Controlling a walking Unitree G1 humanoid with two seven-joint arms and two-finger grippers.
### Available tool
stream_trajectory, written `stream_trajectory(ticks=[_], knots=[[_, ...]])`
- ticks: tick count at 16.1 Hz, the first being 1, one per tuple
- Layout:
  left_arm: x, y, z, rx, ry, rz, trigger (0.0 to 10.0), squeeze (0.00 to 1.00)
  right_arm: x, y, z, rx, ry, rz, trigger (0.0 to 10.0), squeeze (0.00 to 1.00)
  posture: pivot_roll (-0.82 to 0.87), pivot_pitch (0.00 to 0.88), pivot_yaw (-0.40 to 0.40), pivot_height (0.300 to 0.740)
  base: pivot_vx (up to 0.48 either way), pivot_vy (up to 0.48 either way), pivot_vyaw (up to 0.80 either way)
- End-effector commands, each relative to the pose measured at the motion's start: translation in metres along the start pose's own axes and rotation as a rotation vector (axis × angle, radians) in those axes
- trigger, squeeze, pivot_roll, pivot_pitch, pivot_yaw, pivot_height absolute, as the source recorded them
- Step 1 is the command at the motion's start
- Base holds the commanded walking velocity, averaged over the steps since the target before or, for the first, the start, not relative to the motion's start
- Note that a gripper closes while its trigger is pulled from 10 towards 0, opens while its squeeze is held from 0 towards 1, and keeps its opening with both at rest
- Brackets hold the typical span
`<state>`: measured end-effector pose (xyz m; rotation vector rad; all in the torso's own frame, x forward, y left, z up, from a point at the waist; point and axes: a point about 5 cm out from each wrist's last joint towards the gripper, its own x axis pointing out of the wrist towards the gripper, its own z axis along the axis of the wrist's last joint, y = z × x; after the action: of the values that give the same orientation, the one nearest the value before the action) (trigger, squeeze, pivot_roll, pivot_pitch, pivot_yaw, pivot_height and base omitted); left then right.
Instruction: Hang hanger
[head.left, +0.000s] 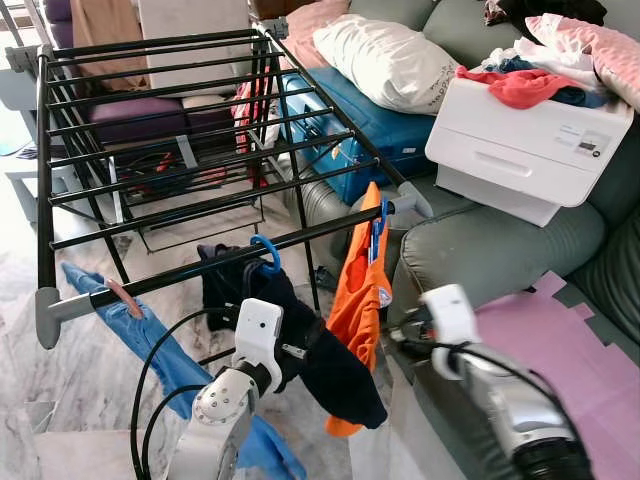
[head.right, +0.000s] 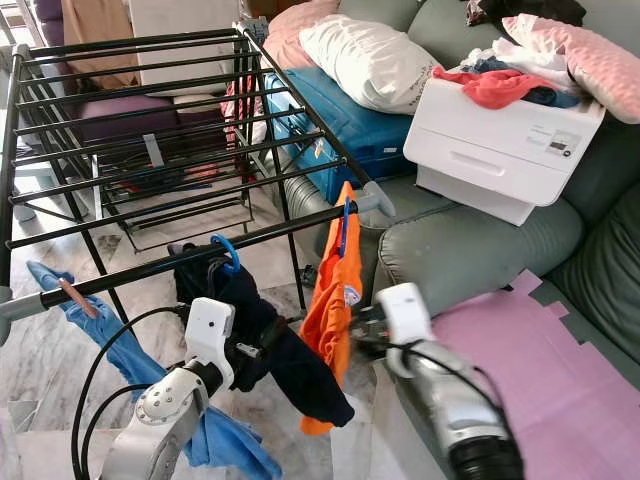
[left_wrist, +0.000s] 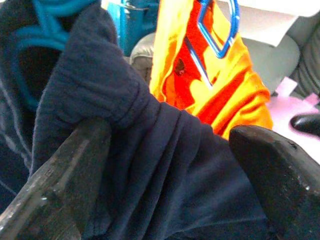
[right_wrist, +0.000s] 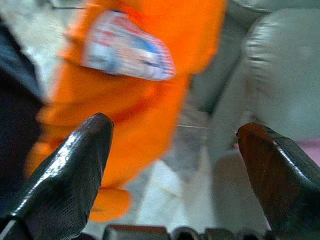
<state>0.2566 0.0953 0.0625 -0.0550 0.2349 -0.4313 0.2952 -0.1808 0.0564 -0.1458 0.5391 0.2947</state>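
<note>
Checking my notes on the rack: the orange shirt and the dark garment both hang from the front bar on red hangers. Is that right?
Not quite. The hangers are blue, not red: the eye views show a blue hook over the front bar above the dark garment, and the orange shirt hangs on a blue hanger, clearest in the left wrist view. The rest holds.

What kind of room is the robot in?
Probably a living room used for drying laundry. A grey sofa holds pillows and a white storage box, and a black drying rack stands beside it with an orange garment on a hanger.
</note>
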Motion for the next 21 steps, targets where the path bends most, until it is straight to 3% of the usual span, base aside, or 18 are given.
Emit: stream_trajectory(ticks=[1,4,5,7,8,9,11,14,17,21], knots=[[0.002,0.002,0.004,0.017,0.001,0.004,10.0,0.00,0.000,-0.008,0.005,-0.013,-0.014,-0.040,10.0,0.00,-0.03,0.000,-0.019,0.740,0.000,0.000,0.00],[-0.003,0.018,0.019,0.094,-0.024,0.042,10.0,0.00,-0.005,-0.032,0.016,-0.031,-0.064,-0.163,10.0,0.00,-0.02,0.000,-0.011,0.740,0.000,0.000,0.00],[-0.006,0.020,0.022,0.118,-0.022,0.048,10.0,0.00,-0.006,-0.033,0.023,-0.017,-0.101,-0.169,10.0,0.00,-0.01,0.000,-0.010,0.740,0.000,0.000,0.00],[-0.017,0.020,0.027,0.158,-0.030,0.043,10.0,0.00,-0.008,-0.032,0.043,0.017,-0.208,-0.177,10.0,0.00,0.00,0.007,-0.008,0.740,0.000,0.000,0.00],[-0.037,0.017,0.025,0.203,-0.046,0.032,10.0,0.00,-0.009,-0.022,0.068,0.061,-0.356,-0.149,10.0,0.00,0.01,0.014,-0.008,0.740,0.000,0.000,0.00],[-0.044,0.016,0.018,0.204,-0.023,0.036,10.0,0.00,-0.007,-0.016,0.072,0.091,-0.371,-0.110,10.0,0.00,0.02,0.022,-0.010,0.740,0.000,0.000,0.00],[-0.054,0.020,0.004,0.181,0.031,0.057,10.0,0.00,0.004,0.004,0.071,0.143,-0.328,-0.002,10.0,0.00,0.05,0.036,-0.017,0.740,0.000,0.000,0.00],[-0.054,0.028,0.004,0.180,0.043,0.086,10.0,0.00,0.020,0.029,0.066,0.115,-0.239,0.127,10.0,0.00,0.05,0.038,-0.011,0.740,0.000,0.000,0.00],[-0.050,0.028,0.010,0.202,0.038,0.071,10.0,0.00,0.038,0.029,0.067,0.106,-0.160,0.053,10.0,0.00,0.07,0.035,-0.006,0.740,0.000,0.000,0.00],[-0.048,0.027,0.012,0.205,0.037,0.056,10.0,0.00,0.044,0.020,0.065,0.116,-0.092,0.039,10.0,0.00,0.08,0.043,-0.008,0.740,0.000,0.000,0.00]])
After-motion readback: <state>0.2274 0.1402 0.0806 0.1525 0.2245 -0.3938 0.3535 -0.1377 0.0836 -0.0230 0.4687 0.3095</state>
